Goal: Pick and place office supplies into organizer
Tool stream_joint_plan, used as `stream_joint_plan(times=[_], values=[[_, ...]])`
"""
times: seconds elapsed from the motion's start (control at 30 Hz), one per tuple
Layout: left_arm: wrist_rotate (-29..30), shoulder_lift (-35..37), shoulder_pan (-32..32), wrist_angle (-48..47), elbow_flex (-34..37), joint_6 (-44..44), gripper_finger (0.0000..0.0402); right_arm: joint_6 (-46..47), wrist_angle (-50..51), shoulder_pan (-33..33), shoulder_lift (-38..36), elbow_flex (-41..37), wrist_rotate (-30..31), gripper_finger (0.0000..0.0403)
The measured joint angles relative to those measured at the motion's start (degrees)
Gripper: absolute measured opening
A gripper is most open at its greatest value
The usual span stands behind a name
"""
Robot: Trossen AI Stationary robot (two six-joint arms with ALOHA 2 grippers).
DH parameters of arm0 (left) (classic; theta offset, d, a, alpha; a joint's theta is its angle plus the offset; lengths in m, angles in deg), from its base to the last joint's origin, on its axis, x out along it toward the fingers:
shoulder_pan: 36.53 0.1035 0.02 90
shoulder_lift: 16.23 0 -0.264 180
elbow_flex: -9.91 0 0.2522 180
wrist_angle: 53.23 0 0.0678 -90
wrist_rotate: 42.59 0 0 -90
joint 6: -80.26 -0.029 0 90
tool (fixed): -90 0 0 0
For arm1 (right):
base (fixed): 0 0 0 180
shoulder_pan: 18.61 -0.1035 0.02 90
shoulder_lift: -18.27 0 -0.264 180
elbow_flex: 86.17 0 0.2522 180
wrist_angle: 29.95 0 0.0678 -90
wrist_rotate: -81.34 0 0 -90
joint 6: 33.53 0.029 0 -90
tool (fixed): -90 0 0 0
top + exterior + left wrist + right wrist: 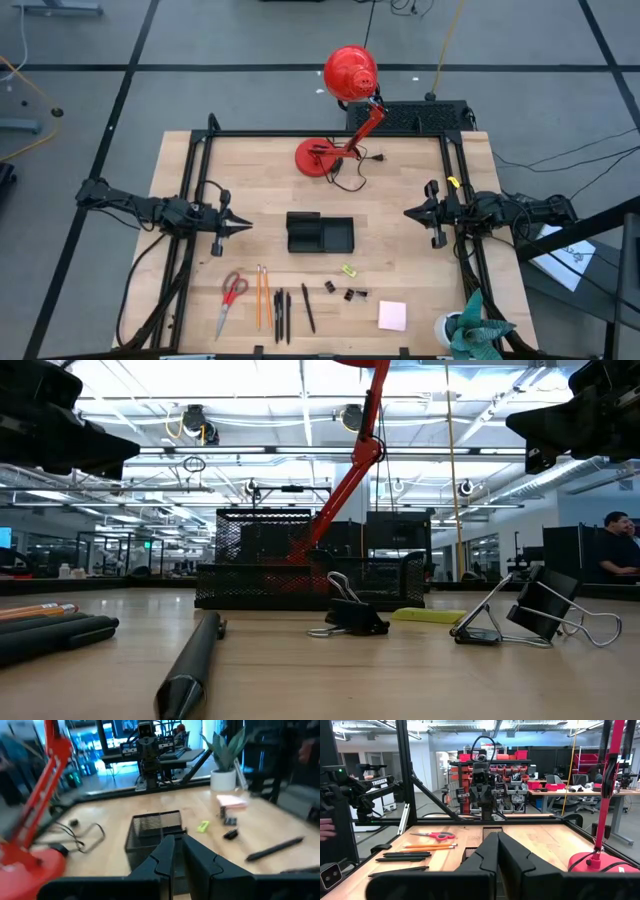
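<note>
The black mesh organizer [320, 232] stands at the table's middle. Near the front edge lie red-handled scissors [232, 298], two orange pencils [262, 296], black pens [281, 315], a small yellow-green piece [348, 270], black clips [355, 295] and a pink sticky-note pad [392, 315], all flat on the wood. My left gripper [246, 226] hovers slightly open to the organizer's left, pointing level at it. My right gripper [407, 212] hovers shut to its right, likewise pointing level. Neither holds anything.
A red desk lamp [340, 110] stands with its base at the far middle, its cord trailing toward the organizer. A potted plant [470, 330] sits at the near right corner. Black frame rails run along the table's left and right sides.
</note>
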Motion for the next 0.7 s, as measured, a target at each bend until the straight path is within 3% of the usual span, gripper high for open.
stream_joint_plan(times=[0.17, 0.37, 0.7], values=[[0.92, 0.00, 0.00, -0.18, -0.01, -8.70, 0.0042, -0.02, 0.00, 0.01, 0.00, 0.00, -0.02, 0.0004], [5.72, 0.00, 0.06, -0.03, -0.04, -8.50, 0.0042, 0.00, 0.01, -0.01, 0.01, 0.00, -0.01, 0.0004], [5.46, 0.00, 0.04, 4.00, -0.04, -7.02, 0.0042, 1.62, -0.90, 0.01, 0.02, 0.00, -0.02, 0.0004]])
